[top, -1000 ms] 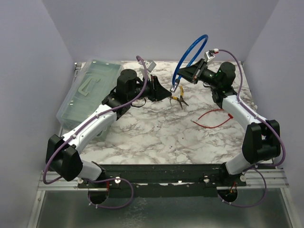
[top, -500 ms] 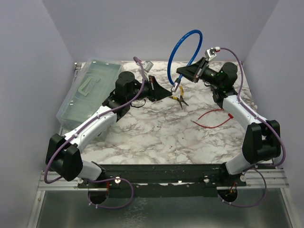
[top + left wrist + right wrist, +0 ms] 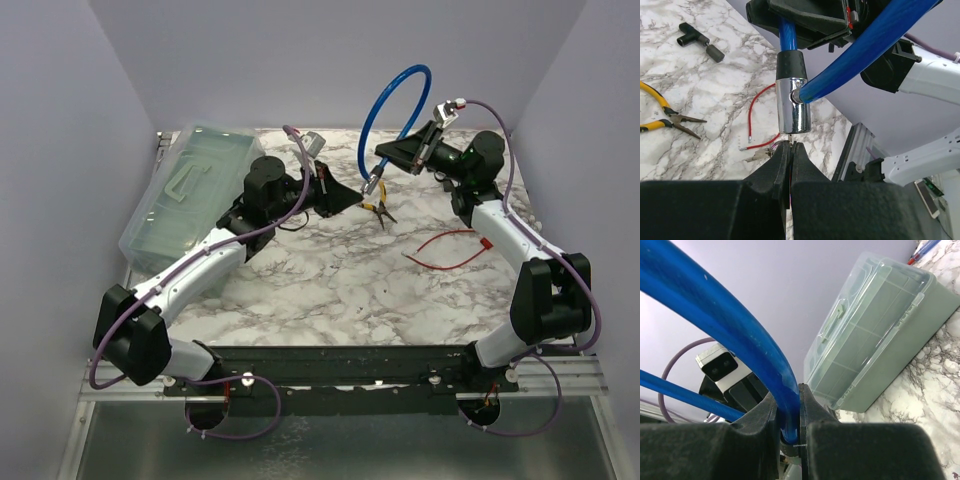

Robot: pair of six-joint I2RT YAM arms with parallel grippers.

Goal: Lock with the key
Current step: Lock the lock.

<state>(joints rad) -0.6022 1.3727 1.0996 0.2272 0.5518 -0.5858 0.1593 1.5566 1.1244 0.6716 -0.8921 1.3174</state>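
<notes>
**A robot lab booth**

Plain pale purple walls point(image 3: 300, 70) stand close on three sides, like a little booth. Inside is a table with a grey and white marble-look top point(image 3: 330, 290). A long silver metal rail point(image 3: 590, 378) runs along its near edge, and two white and black robot arms point(image 3: 200, 265) are bolted there. Thin purple cables point(image 3: 675, 355) loop around the arms. Workshop things lie on the table: small pliers with yellow handles point(image 3: 376, 208), a thin red wire point(image 3: 445, 250), a black T-shaped tool point(image 3: 697, 41) and a big clear plastic box with a lid point(image 3: 185, 190).
</notes>
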